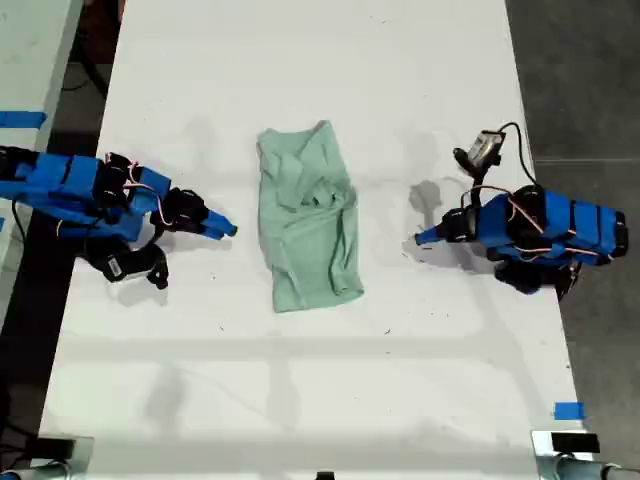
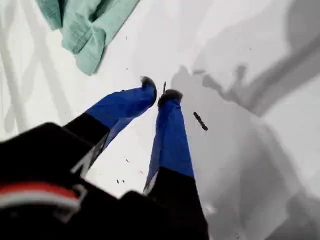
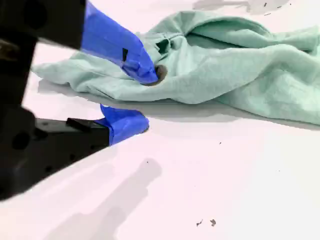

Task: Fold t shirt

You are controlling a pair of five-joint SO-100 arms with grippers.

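My second gripper [image 3: 145, 102] sits low at centre left of its frame, fingers wide and empty, one above the near edge of the t shirt [image 3: 225, 65]. My first gripper [image 2: 160, 92] has its fingers almost together, holding nothing, with a hem corner at upper left. The shirt lies in a wrinkled strip at the centre of the exterior frame on the white table [image 1: 300, 400]. Judgement: slide the lower finger under the edge and pinch one full layer before lifting.
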